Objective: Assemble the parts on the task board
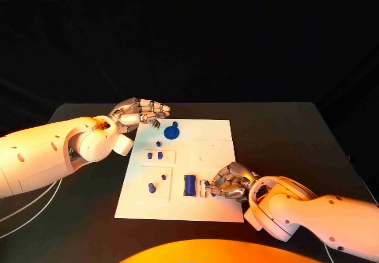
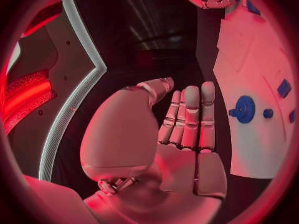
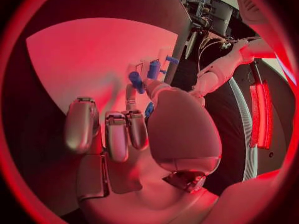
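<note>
The white task board (image 1: 207, 160) lies in the middle of the black table. On it sit a blue gear (image 1: 171, 132), several small blue pegs (image 1: 155, 155) and a long blue block (image 1: 189, 185). My left hand (image 1: 142, 112) hovers at the board's far left corner, fingers straight and holding nothing (image 2: 187, 129); the gear (image 2: 244, 109) lies just beside it. My right hand (image 1: 227, 182) hovers over the board's near part with its fingers curled, the fingertips higher than the long block. A sliver of blue (image 3: 148, 109) shows by the thumb; whether it is held I cannot tell.
Bare black table surrounds the board on all sides. White recessed squares (image 1: 213, 150) mark the board's right half. My left forearm (image 1: 55, 150) crosses the table's left side; my right forearm (image 1: 316, 213) covers the near right corner.
</note>
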Controlling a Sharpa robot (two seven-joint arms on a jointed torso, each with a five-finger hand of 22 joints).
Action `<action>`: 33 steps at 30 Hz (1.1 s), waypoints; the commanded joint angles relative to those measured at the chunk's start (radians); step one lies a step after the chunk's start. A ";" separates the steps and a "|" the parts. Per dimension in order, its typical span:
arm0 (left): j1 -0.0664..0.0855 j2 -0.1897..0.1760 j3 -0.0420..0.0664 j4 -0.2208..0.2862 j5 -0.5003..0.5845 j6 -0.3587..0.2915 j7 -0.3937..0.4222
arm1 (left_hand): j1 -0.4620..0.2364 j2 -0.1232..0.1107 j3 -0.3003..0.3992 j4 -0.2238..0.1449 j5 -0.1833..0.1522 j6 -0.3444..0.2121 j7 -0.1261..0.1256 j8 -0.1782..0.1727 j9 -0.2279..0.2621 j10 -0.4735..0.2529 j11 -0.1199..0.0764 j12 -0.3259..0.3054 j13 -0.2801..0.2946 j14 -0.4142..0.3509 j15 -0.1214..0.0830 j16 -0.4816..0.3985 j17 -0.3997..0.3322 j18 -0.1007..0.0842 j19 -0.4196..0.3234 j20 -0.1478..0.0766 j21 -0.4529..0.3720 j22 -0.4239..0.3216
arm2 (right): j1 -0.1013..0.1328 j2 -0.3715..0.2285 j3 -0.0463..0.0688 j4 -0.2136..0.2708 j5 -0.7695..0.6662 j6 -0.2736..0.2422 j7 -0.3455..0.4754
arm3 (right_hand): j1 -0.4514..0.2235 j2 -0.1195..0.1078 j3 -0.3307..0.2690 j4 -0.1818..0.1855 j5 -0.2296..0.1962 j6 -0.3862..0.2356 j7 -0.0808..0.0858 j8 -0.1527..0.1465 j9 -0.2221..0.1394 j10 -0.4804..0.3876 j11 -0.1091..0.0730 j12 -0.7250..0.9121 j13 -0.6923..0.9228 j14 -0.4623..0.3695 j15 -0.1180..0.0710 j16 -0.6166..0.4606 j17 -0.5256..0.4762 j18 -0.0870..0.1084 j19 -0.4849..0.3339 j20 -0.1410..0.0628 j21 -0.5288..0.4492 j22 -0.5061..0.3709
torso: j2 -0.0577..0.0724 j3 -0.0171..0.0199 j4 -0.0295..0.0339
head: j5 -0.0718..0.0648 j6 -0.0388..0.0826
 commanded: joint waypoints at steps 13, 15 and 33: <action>0.000 0.002 0.001 0.004 0.007 0.007 0.004 | 0.000 0.008 0.006 0.001 0.005 -0.008 -0.001 0.005 -0.002 -0.007 0.001 0.005 0.000 -0.006 -0.002 0.004 -0.001 0.015 0.001 0.002 -0.005 0.000 | -0.009 0.057 -0.001 -0.048 -0.010 0.016 0.017 | -0.032 0.016 -0.011 -0.001 0.002 0.005 -0.008 0.007 0.005 0.051 -0.005 0.007 0.189 0.097 -0.006 -0.001 0.220 -0.018 0.027 -0.003 0.000 0.185 | 0.000 -0.0004 0.0003 | 0.003 -0.006; 0.000 0.002 0.001 0.003 0.007 0.007 0.003 | -0.001 0.008 0.007 0.001 0.004 -0.009 -0.001 0.005 -0.002 -0.008 0.001 0.006 0.000 -0.006 -0.002 0.004 -0.002 0.015 0.001 0.002 -0.005 0.001 | -0.010 0.061 -0.001 -0.049 -0.012 0.026 0.016 | -0.034 0.017 -0.011 -0.002 0.002 0.006 -0.009 0.008 0.006 0.052 -0.006 0.008 0.190 0.097 -0.006 -0.001 0.219 -0.018 0.026 -0.003 -0.002 0.185 | 0.000 -0.0007 0.0004 | 0.004 -0.007; 0.000 0.002 0.001 0.002 0.007 0.010 -0.001 | -0.001 0.008 0.007 0.001 0.004 -0.009 -0.001 0.005 -0.002 -0.008 0.001 0.006 0.000 -0.006 -0.002 0.004 -0.002 0.015 0.001 0.002 -0.005 0.001 | -0.015 0.069 -0.002 -0.062 -0.042 0.067 0.001 | -0.038 0.021 -0.012 -0.004 0.002 0.013 -0.012 0.014 0.010 0.052 -0.009 0.008 0.190 0.096 -0.009 -0.002 0.216 -0.017 0.025 -0.004 -0.006 0.184 | -0.001 0.0000 0.0002 | 0.005 -0.009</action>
